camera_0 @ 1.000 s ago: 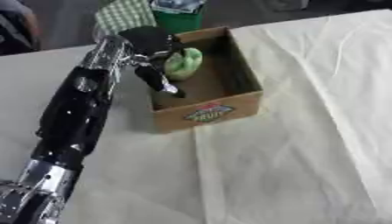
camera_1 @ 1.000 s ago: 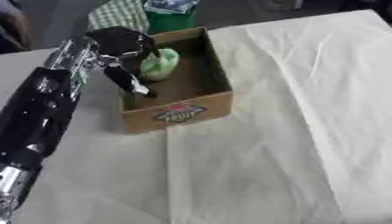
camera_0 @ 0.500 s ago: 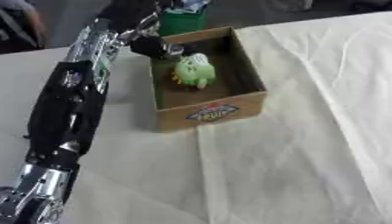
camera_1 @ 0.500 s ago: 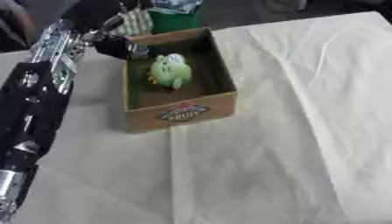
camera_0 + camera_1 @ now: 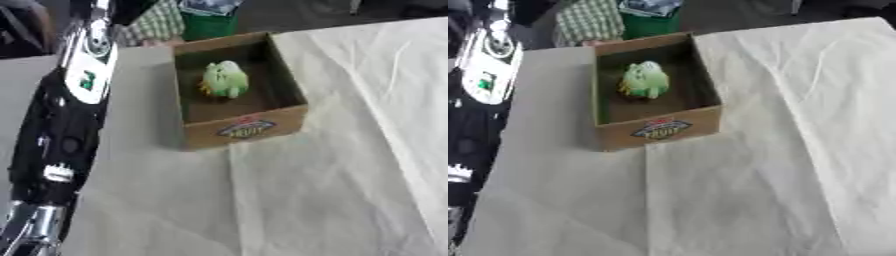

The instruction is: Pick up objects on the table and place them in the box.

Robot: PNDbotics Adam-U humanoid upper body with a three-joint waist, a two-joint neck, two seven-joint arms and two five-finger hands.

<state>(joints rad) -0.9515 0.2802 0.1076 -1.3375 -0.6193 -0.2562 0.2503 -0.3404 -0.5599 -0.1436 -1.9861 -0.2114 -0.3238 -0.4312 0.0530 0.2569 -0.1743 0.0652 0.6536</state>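
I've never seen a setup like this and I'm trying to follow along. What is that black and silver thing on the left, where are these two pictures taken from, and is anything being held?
Both pictures come from a camera pair in a humanoid robot's head, looking down at its table, which is covered with a pale cloth. The black and silver shape is its left arm, reaching up out of the picture, so its hand is not visible. The right hand shows nowhere either. On the table stands an open cardboard box with a label on its front. A green toy lies inside it. Nothing is seen being held.

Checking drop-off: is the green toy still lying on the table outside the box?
No, the green toy lies inside the cardboard box, on its floor.
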